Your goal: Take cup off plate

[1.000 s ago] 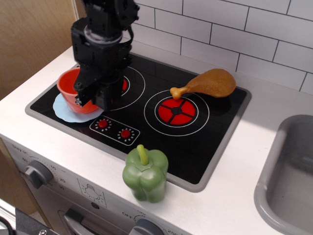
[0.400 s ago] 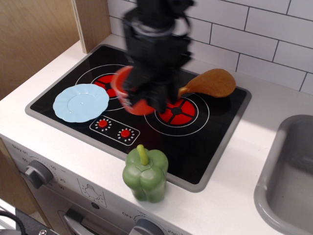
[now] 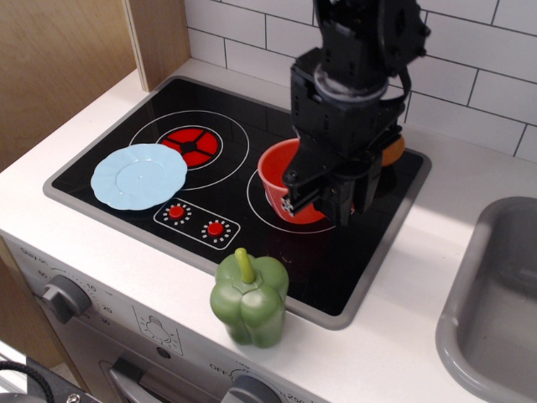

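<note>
While gripper (image 3: pixel 323 197) holds cup (image 3: pixel 281 180), pepper (image 3: pixel 250 300) near

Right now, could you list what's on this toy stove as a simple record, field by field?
cup: orange-red cup, held by the gripper over the right burner
plate: light-blue plate, bare, at the stove's left front
gripper: shut on the cup's right side
pepper: green pepper, upright on the front counter
stove: black cooktop, two red burners
sink: grey sink, far right
</note>
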Controlling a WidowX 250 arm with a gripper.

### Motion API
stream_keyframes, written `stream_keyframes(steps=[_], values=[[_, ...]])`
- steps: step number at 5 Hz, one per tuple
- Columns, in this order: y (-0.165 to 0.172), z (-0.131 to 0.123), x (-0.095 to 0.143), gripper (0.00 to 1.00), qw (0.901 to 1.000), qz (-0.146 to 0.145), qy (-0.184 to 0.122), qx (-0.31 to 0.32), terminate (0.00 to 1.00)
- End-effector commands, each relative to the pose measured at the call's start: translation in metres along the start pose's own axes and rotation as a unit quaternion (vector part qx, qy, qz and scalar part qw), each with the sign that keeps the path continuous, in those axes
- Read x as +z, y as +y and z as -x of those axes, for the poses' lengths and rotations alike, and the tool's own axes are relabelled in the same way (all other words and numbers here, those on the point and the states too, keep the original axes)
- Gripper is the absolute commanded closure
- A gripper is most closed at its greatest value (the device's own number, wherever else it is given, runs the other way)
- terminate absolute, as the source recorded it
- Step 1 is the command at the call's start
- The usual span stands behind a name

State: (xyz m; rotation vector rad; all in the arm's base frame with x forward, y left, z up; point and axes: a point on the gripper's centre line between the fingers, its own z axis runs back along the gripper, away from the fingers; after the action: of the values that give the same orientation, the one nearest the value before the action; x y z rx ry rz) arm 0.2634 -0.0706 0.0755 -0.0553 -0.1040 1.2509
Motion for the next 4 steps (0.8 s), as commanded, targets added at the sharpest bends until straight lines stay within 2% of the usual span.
stream_keyframes(steps=[1,2,3,4], values=[[-0.007,0.004,0.007,0.00,0.9996,0.021,-0.010,-0.017,0.00],[-0.008,0.000,0.013,0.00,0.9991,0.019,-0.005,-0.036,0.00],[-0.007,-0.004,0.031,0.00,0.9957,0.046,-0.031,-0.073,0.00],[-0.002,-0.014,0.060,0.00,0.9910,0.071,-0.043,-0.105,0.00]])
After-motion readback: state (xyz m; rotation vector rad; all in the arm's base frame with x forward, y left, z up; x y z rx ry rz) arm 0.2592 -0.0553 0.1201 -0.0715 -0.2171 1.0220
